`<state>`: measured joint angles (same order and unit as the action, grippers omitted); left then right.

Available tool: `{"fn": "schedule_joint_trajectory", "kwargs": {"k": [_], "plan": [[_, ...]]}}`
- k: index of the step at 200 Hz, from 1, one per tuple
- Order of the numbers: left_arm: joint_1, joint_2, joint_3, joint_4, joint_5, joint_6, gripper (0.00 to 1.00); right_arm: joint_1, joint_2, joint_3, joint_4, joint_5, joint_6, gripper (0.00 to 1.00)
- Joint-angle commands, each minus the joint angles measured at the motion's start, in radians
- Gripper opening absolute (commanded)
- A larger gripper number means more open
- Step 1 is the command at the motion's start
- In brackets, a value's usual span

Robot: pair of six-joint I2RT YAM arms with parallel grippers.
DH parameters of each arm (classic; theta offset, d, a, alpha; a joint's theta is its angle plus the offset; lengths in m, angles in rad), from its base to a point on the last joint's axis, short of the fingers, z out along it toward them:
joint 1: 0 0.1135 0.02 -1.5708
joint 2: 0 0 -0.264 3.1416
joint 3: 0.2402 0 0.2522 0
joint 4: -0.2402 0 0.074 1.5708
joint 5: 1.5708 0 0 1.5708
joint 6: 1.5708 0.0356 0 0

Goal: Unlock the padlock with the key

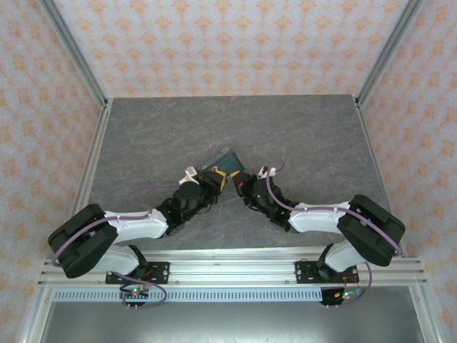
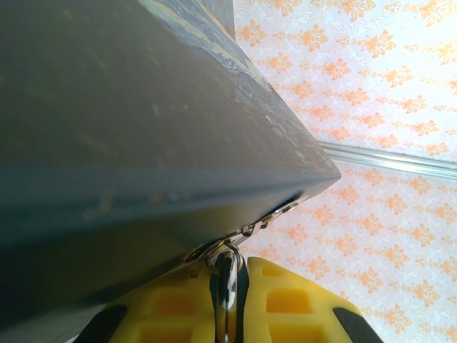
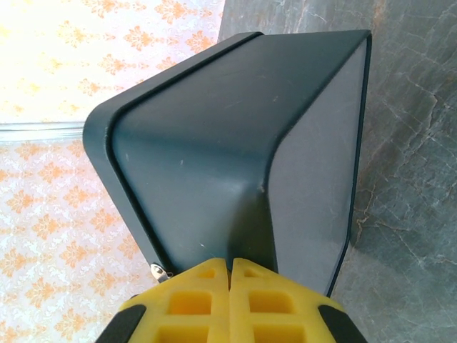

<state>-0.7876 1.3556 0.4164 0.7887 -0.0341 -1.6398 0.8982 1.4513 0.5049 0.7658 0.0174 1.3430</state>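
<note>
The left tool (image 2: 228, 286) is closed on the tiny shiny padlock (image 2: 223, 275), right at the edge of the box (image 3: 214, 136). The right tool (image 3: 230, 268) is shut tight, just beside the box's corner.

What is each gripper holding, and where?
Left gripper pinches a thin metal piece, key or padlock unclear, by its flat sides under the box's edge. Right gripper is shut at the box's corner; any grip cannot be told.
</note>
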Motion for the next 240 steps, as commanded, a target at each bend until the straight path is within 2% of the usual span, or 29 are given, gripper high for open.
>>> {"fn": "schedule_joint_trajectory", "kwargs": {"k": [1, 46, 78, 180, 228, 240], "plan": [[-0.019, -0.042, 0.049, 0.068, 0.04, 0.029, 0.0, 0.038, 0.014, -0.022, 0.072, -0.09, -0.079, 0.0], [-0.018, -0.046, 0.039, 0.061, 0.04, 0.034, 0.0, 0.037, 0.023, -0.068, 0.235, -0.066, -0.241, 0.0], [-0.018, -0.046, 0.039, 0.058, 0.036, 0.036, 0.0, 0.037, 0.05, -0.07, 0.266, -0.071, -0.232, 0.0], [-0.017, -0.095, -0.015, 0.0, 0.016, 0.074, 0.0, 0.036, -0.139, -0.15, 0.112, 0.076, -0.176, 0.0], [0.0, -0.091, -0.011, -0.096, 0.067, 0.156, 0.0, 0.032, -0.144, -0.151, 0.118, 0.056, -0.188, 0.0], [0.017, -0.073, 0.002, -0.114, 0.109, 0.201, 0.0, 0.028, -0.15, -0.167, 0.115, 0.053, -0.19, 0.0]]}}
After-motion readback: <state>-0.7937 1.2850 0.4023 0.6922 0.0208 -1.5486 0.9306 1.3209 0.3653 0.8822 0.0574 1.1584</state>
